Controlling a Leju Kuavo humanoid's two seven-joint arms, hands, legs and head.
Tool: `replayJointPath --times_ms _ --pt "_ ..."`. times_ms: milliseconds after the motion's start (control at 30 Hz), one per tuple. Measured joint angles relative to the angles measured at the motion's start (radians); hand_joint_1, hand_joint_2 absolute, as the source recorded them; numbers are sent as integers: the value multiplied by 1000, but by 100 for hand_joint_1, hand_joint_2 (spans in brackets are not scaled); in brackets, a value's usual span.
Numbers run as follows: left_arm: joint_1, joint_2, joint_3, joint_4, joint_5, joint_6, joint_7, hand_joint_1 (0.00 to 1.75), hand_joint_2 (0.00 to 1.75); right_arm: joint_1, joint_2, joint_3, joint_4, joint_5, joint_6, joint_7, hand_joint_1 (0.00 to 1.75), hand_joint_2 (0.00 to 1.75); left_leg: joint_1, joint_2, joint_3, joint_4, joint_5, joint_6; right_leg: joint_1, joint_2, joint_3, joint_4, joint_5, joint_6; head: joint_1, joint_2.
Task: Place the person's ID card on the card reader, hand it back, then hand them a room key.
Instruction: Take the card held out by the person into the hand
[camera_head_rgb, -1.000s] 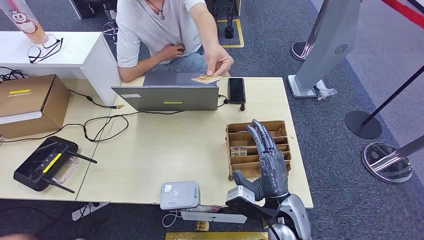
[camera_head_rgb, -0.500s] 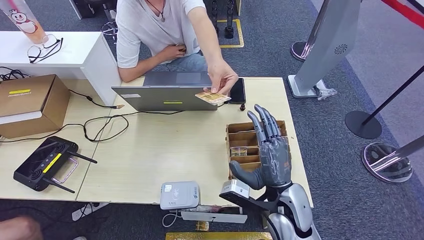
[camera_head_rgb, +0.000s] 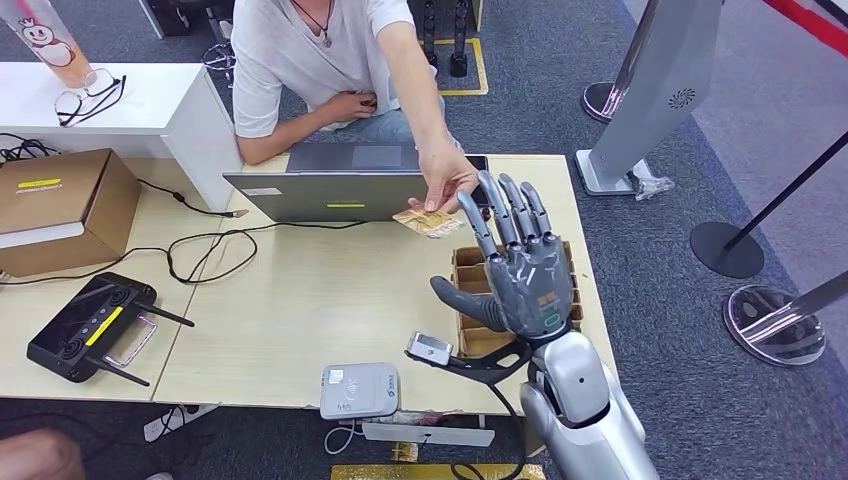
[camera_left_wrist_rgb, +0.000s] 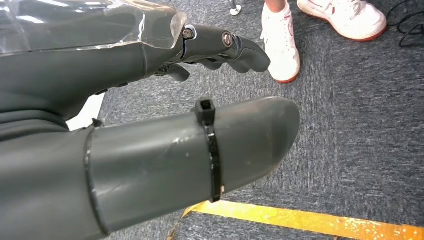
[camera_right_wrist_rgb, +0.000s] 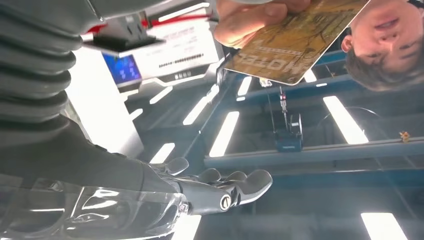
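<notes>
The hotel card (camera_head_rgb: 428, 220) is held out by the person's hand (camera_head_rgb: 446, 182) beside the laptop (camera_head_rgb: 335, 193), just clear of the right hand (camera_head_rgb: 518, 270), which is spread wide and empty. Thin, stiff and slick, it is best pinched at its free edge. The wooden tray (camera_head_rgb: 466, 270) lies beneath.

On the desk (camera_head_rgb: 300, 300), the laptop (camera_head_rgb: 340, 190) sits behind, the card reader (camera_head_rgb: 359, 390) at the front edge, the slotted tray (camera_head_rgb: 470, 275) right.
</notes>
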Motion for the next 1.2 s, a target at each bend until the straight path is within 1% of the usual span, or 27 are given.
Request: replayJointPath --times_ms 100,267,433,700,733,767,833,867,900,1200 --pt "0 -1 0 0 -3 1 14 0 0 -29 -5 14 39 28 -3 19 0 175 0 0 0 0 0 0 0 0 0 0 0 0 0 0" --pt "0 -4 0 0 -4 3 29 0 0 -69 -7 37 93 33 -2 37 0 175 0 0 0 0 0 0 0 0 0 0 0 0 0 0" --pt "0 -7 0 0 0 3 26 0 0 -95 -7 57 127 34 3 45 0 175 0 0 0 0 0 0 0 0 0 0 0 0 0 0" --pt "0 -11 2 0 9 4 6 0 0 -111 -7 75 152 33 19 48 1 175 0 0 0 0 0 0 0 0 0 0 0 0 0 0" --pt "0 -11 2 0 10 4 6 0 0 -112 -7 76 155 33 22 48 27 175 0 0 0 0 0 0 0 0 0 0 0 0 0 0" --pt "0 -11 2 0 11 5 5 0 0 -113 -7 78 157 33 24 48 62 175 0 0 0 0 0 0 0 0 0 0 0 0 0 0" --pt "0 -11 3 0 11 6 5 0 0 -116 -7 81 162 33 27 48 148 175 0 0 0 0 0 0 0 0 0 0 0 0 0 0" --pt "0 -11 3 0 11 6 5 0 0 -117 -7 82 164 32 28 48 166 175 0 0 0 0 0 0 0 0 0 0 0 0 0 0" --pt "0 -11 3 0 11 6 5 0 0 -117 -7 83 165 32 28 48 175 175 0 0 0 0 0 0 0 0 0 0 0 0 0 0" --pt "0 -10 6 0 11 6 18 0 0 -123 -13 87 173 27 31 37 175 175 0 0 0 0 0 0 0 0 0 0 0 0 0 0"
